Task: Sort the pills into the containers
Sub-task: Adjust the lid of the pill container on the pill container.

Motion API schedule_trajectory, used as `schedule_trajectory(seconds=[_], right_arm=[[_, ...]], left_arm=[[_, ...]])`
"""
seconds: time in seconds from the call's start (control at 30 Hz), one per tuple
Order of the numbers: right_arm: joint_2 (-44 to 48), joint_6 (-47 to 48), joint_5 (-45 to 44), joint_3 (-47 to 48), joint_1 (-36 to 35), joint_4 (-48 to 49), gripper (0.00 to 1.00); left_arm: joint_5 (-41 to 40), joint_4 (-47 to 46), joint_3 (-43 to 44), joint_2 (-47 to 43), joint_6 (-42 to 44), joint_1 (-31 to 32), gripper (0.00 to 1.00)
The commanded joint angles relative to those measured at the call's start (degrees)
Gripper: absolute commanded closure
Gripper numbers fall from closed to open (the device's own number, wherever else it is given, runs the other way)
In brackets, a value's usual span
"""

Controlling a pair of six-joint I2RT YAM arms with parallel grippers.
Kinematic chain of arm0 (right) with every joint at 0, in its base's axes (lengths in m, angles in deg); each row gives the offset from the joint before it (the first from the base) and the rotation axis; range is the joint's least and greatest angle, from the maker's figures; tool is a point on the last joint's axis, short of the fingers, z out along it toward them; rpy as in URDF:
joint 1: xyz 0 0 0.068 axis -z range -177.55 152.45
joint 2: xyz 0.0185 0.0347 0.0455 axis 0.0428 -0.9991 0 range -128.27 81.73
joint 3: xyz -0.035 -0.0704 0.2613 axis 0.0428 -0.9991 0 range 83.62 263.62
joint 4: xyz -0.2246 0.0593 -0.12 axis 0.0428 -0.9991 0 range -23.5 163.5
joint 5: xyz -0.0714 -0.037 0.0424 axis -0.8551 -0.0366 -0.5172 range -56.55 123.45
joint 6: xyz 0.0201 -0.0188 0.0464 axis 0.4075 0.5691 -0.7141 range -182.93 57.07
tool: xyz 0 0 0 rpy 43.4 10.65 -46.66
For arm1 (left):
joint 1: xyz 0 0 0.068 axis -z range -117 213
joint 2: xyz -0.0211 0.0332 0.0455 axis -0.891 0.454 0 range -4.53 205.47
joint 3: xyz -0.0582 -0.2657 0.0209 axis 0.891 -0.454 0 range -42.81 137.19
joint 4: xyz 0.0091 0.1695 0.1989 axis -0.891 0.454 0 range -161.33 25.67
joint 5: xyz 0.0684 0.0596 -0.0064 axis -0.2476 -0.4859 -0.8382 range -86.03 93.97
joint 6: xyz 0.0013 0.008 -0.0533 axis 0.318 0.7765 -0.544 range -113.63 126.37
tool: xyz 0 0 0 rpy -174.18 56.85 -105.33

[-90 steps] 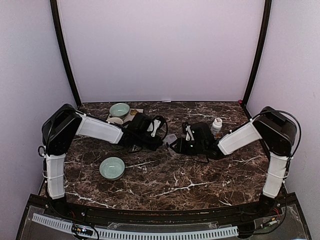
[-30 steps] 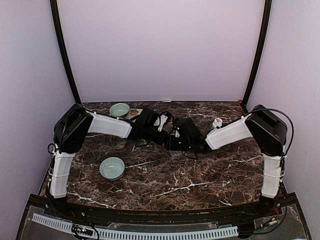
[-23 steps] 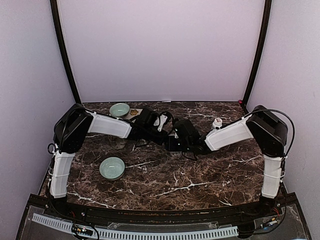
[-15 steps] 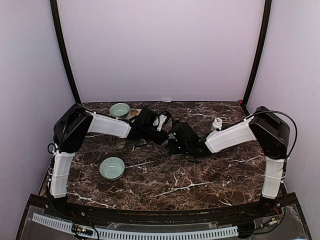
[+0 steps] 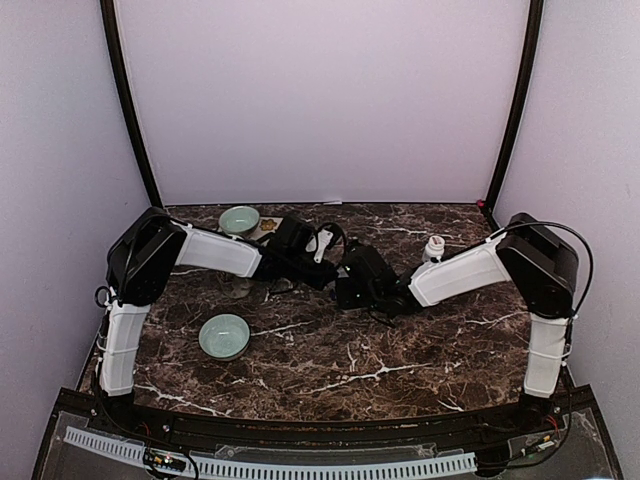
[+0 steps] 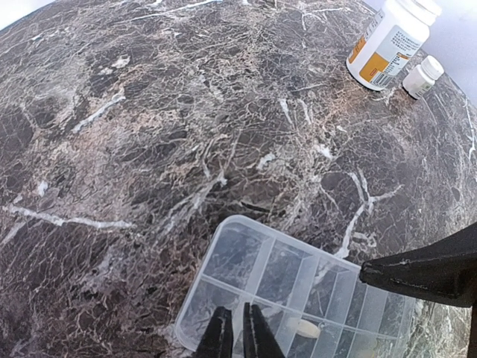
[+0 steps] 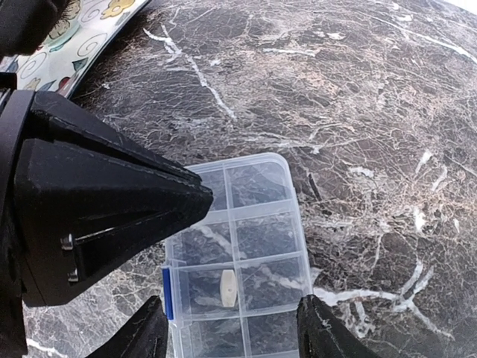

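Clear plastic pill box lies flat on the dark marble table, near the middle, under both claws. Lid can't be made out. Blue latch sits on its left edge in the right wrist view. One white oblong pill lies in a left-column compartment, third row from the far end; a second pale pill shows in another compartment, at the bottom edge of the left wrist view.

Left claw hangs over the box, tips almost together with a thin slit between them. Nothing visible in the slit. The white pill is just to the right of the tips in the left wrist view, apart from them. In the right wrist view this claw is a big black wedge covering the box's left far corner.

Right claw is spread wide, one finger on the left of the box and the other on the right, box between them. Can't tell if they touch the box sides. One of its black fingers pokes in at the right edge of the left wrist view, over the box.

Large white bottle with an orange label stands at the far right of the table, a small white bottle just beside it. One pale green bowl sits near the left arm, well apart from the box. A second green bowl is at the back left on a patterned mat.
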Motion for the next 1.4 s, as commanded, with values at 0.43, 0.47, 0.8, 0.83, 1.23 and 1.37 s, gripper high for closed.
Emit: schedule_trajectory(seconds=[0.43,0.47,0.8,0.83,1.23,1.37], right_arm=[[-6.0,0.6,2.6,2.0,-0.9,-1.6,0.38],[-6.1,0.6,2.6,2.0,-0.9,-1.7,0.38],[-7.2,0.9,1.6,1.7,-1.0,-1.1,0.38],[-7.3,0.9,1.6,1.8,-1.0,-1.0,0.38],[-9.2,1.9,0.8,2.2,-1.5,-1.6,0.38],[-9.1,2.0,0.2,1.3,-1.7,-1.5,0.38]], left_arm=[[3.2,-0.7,-4.2,-2.7,-2.2,-1.3,0.93],[3.4,-0.9,-4.4,-2.7,-2.3,-1.3,0.93],[7.2,-3.9,-7.0,-3.6,-3.9,-2.9,0.93],[7.8,-4.0,-7.2,-3.6,-4.0,-3.0,0.93],[10.5,-4.9,-7.6,-3.6,-3.9,-3.7,0.93],[11.0,-4.9,-7.4,-3.4,-3.9,-3.8,0.93]])
